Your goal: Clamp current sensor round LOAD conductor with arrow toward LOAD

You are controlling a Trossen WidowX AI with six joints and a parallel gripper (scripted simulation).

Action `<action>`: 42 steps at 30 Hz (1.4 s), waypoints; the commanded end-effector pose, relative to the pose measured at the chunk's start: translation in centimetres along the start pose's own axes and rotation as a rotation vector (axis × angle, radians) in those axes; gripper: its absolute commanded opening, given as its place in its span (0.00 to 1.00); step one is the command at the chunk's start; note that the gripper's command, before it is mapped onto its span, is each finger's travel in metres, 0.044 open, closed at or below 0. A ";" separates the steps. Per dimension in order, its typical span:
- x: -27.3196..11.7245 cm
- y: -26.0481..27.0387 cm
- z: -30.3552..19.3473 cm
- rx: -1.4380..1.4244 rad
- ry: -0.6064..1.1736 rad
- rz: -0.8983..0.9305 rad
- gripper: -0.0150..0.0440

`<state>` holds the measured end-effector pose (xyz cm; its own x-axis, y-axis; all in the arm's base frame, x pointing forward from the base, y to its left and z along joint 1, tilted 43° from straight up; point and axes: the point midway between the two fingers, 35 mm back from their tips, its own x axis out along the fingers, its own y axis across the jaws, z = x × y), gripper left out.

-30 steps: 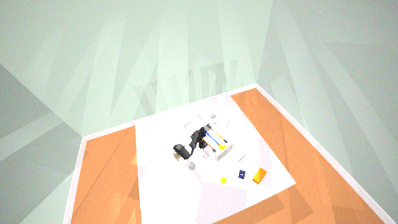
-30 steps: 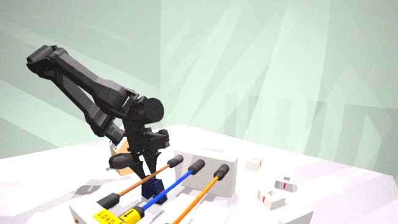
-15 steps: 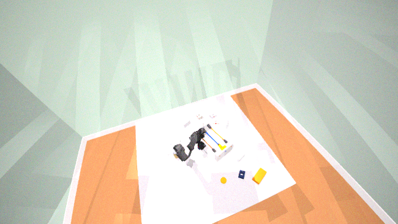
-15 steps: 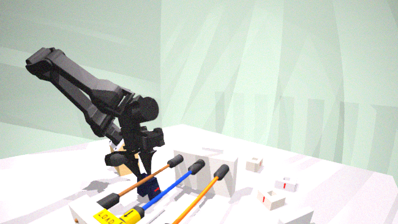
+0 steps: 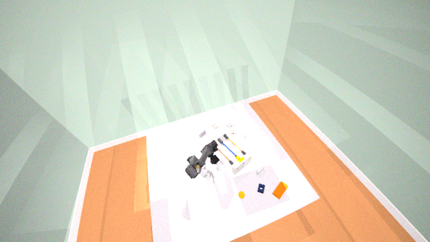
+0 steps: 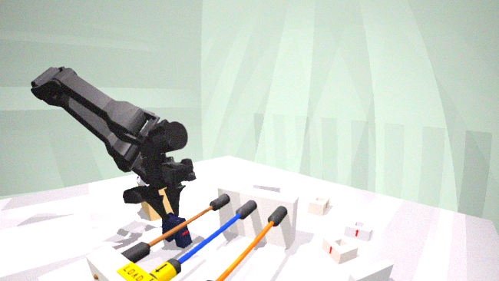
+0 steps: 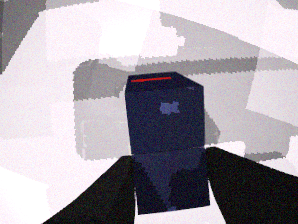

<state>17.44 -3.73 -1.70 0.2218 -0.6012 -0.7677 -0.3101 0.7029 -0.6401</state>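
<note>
The dark blue sensor (image 6: 182, 239) (image 7: 165, 125) has a red mark on one face. My gripper (image 6: 170, 216) (image 7: 169, 161) is shut on it, one black finger on each side. In the exterior view the copper-brown conductor (image 6: 199, 214) (image 5: 224, 155) passes in front of the sensor; the sensor is not on the blue conductor (image 6: 213, 238) (image 5: 229, 149). A yellow LOAD marker (image 6: 132, 272) and a yellow arrow sleeve (image 6: 169, 270) stand at the blue conductor's near end. The sensor's opening and the full shape of its red mark are hidden.
An orange conductor (image 6: 249, 251) runs beside the blue one, into a white end block (image 6: 257, 220). White blocks with red arrows (image 6: 351, 231) (image 6: 342, 254) stand to the right. A tan block (image 6: 151, 212) is behind the gripper. An orange box (image 5: 280, 190) and yellow disc (image 5: 241, 194) lie apart.
</note>
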 end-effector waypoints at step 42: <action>-5.1 0.0 2.6 -1.555 0.200 0.198 0.80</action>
<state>17.60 -0.11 2.41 0.0530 -0.6675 -0.7427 -0.9900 0.0620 -0.1264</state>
